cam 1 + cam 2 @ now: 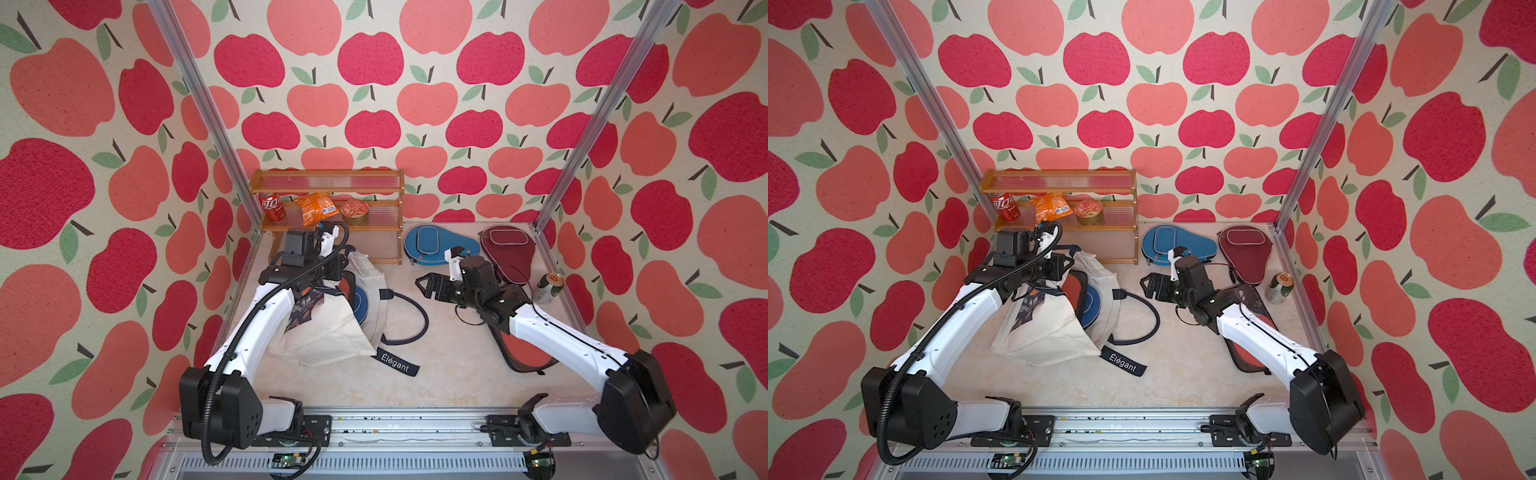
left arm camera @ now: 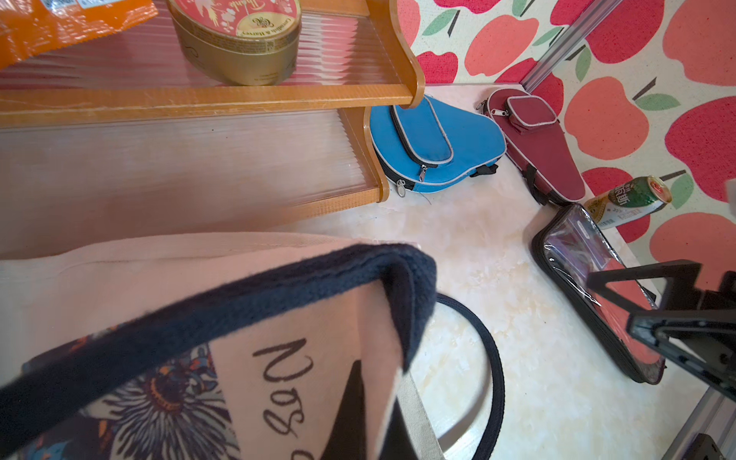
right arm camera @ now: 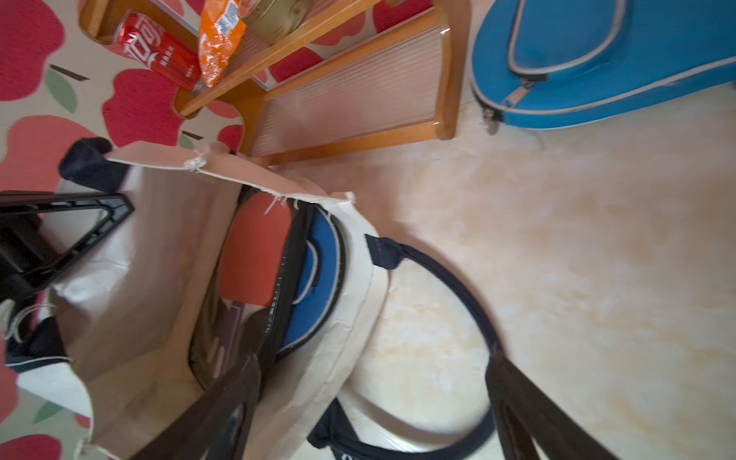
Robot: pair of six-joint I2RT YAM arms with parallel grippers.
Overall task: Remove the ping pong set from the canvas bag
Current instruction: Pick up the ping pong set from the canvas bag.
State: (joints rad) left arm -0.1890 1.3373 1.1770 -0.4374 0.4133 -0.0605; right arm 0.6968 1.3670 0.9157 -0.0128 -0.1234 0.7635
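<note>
The cream canvas bag [image 1: 328, 332] [image 1: 1050, 328] lies left of centre with its mouth facing right. My left gripper [image 1: 337, 279] is shut on the bag's upper rim by the navy trim [image 2: 278, 302] and holds the mouth up. Inside the bag sits the ping pong set: a red paddle in a clear, black-edged case [image 3: 255, 255] and, behind it, a blue case [image 3: 318, 278] [image 1: 362, 305]. My right gripper [image 1: 426, 287] [image 3: 374, 358] stands open to the right of the bag's mouth, a short way off, holding nothing.
A wooden shelf [image 1: 328, 226] at the back holds a red can [image 1: 272, 206], an orange snack bag [image 1: 316, 208] and a gold tin [image 1: 354, 211]. A blue case [image 1: 436, 245], a maroon case [image 1: 505, 249], a green can [image 1: 548, 287] and another clear-cased red paddle [image 1: 525, 353] lie on the right. The bag's navy handle [image 1: 415, 320] loops on the table.
</note>
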